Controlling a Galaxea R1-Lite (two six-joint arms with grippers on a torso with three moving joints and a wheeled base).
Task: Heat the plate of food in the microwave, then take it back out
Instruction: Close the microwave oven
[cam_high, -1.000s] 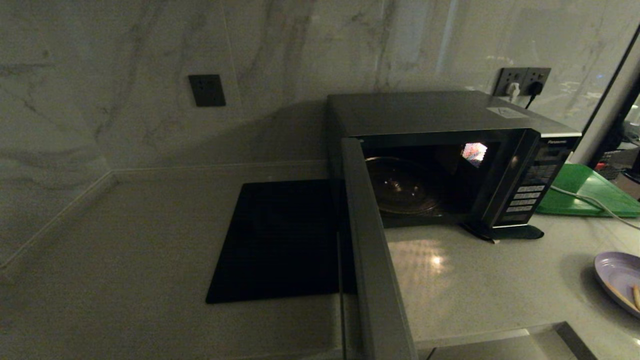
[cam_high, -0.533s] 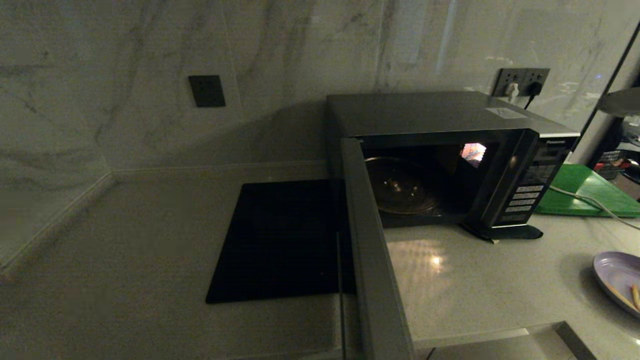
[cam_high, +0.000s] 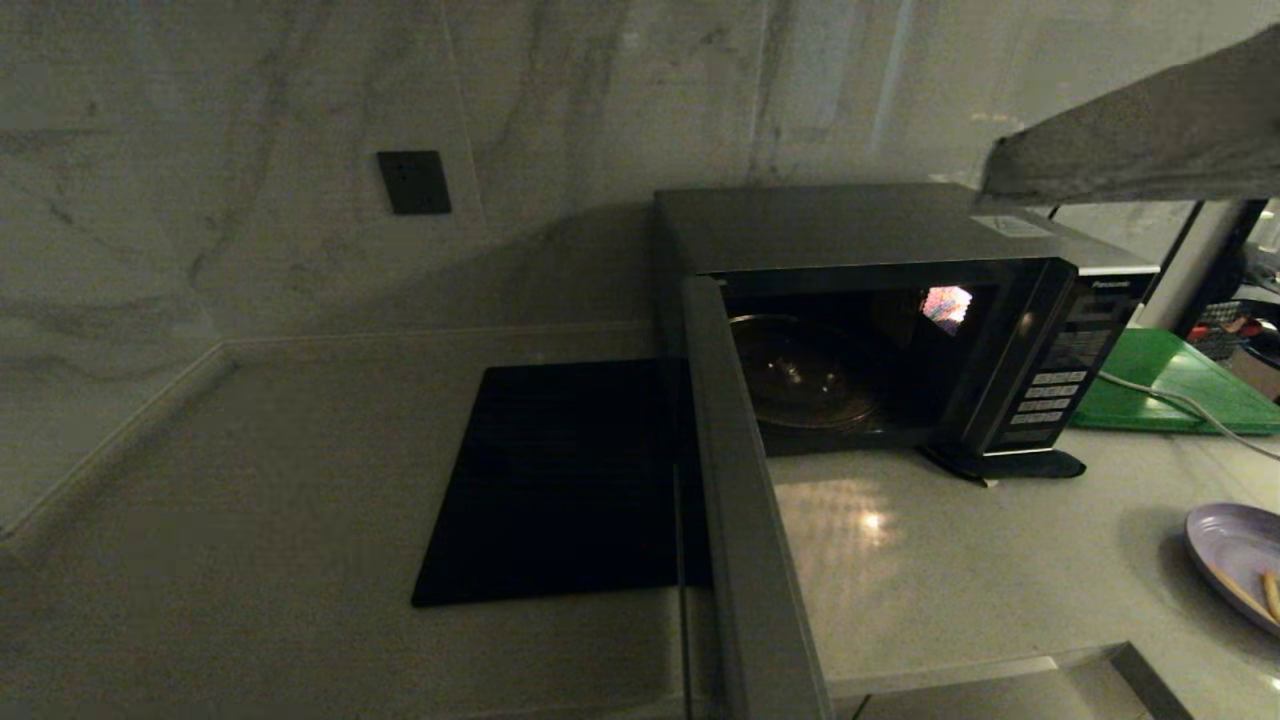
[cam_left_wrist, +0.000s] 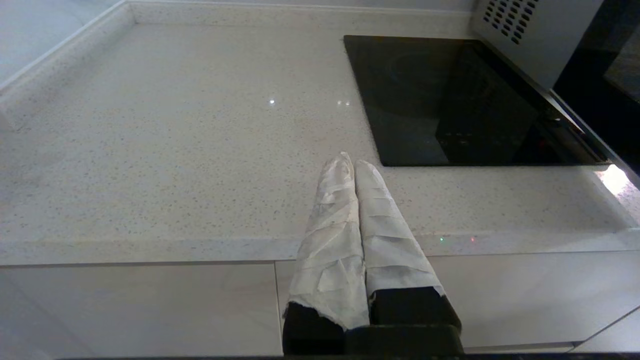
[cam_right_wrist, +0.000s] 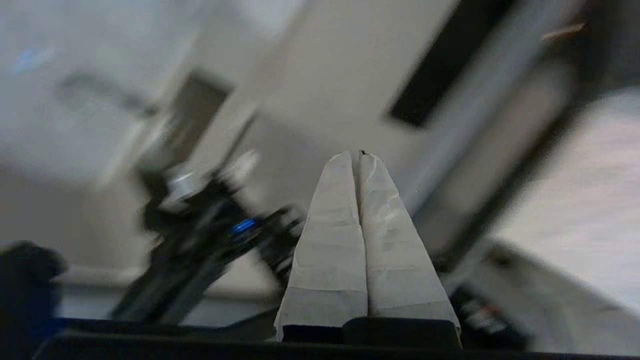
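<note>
The microwave (cam_high: 880, 225) stands at the back of the counter with its door (cam_high: 745, 500) swung wide open toward me; the glass turntable (cam_high: 805, 375) inside is bare and the cavity lamp is lit. The plate of food (cam_high: 1235, 560), pale lavender with thin orange-brown sticks (cam_high: 1272, 595), rests on the counter at the far right edge of the head view. My right gripper (cam_high: 1000, 170) (cam_right_wrist: 357, 155) is shut and empty, raised high above the microwave's right side. My left gripper (cam_left_wrist: 348, 162) is shut and empty, hanging over the counter's front edge.
A black cooktop (cam_high: 560, 480) (cam_left_wrist: 450, 100) lies flush in the counter left of the microwave, partly behind the open door. A green board (cam_high: 1170, 380) with a white cable (cam_high: 1170, 400) across it sits right of the microwave. A dark wall socket (cam_high: 413, 180) is on the marble wall.
My right gripper has closed and swept into the head view from the upper right, moving leftward above the microwave. The plate, door and left arm have not moved.
</note>
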